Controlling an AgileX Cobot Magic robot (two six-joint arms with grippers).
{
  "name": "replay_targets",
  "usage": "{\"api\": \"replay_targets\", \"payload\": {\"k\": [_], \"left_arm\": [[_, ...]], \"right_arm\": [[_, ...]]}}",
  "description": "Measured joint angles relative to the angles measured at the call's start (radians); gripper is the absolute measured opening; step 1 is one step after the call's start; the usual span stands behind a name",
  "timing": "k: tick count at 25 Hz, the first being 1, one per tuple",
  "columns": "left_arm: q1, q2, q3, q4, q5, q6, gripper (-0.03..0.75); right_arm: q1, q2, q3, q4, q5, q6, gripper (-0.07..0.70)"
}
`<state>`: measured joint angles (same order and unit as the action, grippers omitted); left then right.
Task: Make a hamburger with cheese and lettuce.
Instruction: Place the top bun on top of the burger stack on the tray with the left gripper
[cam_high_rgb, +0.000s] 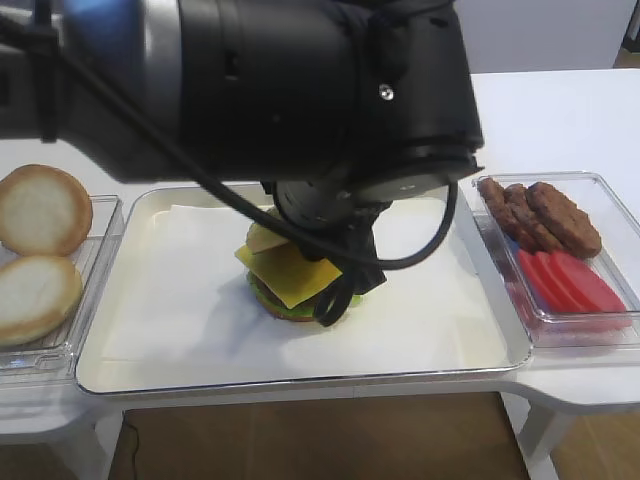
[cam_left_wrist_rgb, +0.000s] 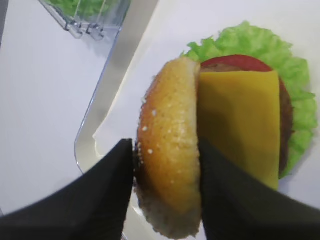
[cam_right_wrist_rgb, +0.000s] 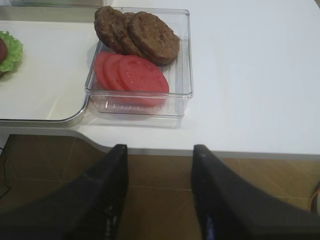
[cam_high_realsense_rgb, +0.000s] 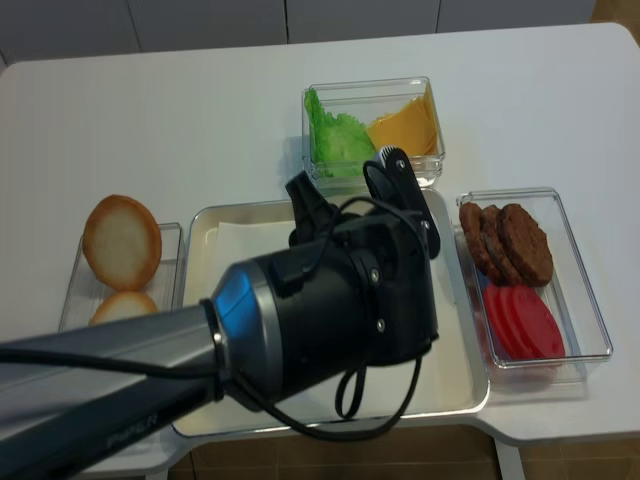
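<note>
The left end effector (cam_left_wrist_rgb: 167, 165) is gripping a sesame bun (cam_left_wrist_rgb: 170, 160) on edge at the cheese's (cam_left_wrist_rgb: 240, 125) nine o'clock side.

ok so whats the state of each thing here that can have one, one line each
left gripper: jaws around the top bun, held on edge
hamburger: uncapped, cheese on top
lettuce: under the stack
right gripper: open, empty
tomato and patty box: lidless
</note>
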<state>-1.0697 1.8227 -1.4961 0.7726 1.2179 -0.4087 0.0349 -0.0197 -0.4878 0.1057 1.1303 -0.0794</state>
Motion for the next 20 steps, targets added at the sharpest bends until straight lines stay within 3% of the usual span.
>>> {"api": "replay_targets", "payload": {"k": [20], "left_arm": [[-0.008, 0.000, 0.000, -0.052, 0.000, -0.006, 0.313]], "right_arm": [[0.000, 0.000, 0.000, 0.000, 0.000, 0.000, 0.321]]}}
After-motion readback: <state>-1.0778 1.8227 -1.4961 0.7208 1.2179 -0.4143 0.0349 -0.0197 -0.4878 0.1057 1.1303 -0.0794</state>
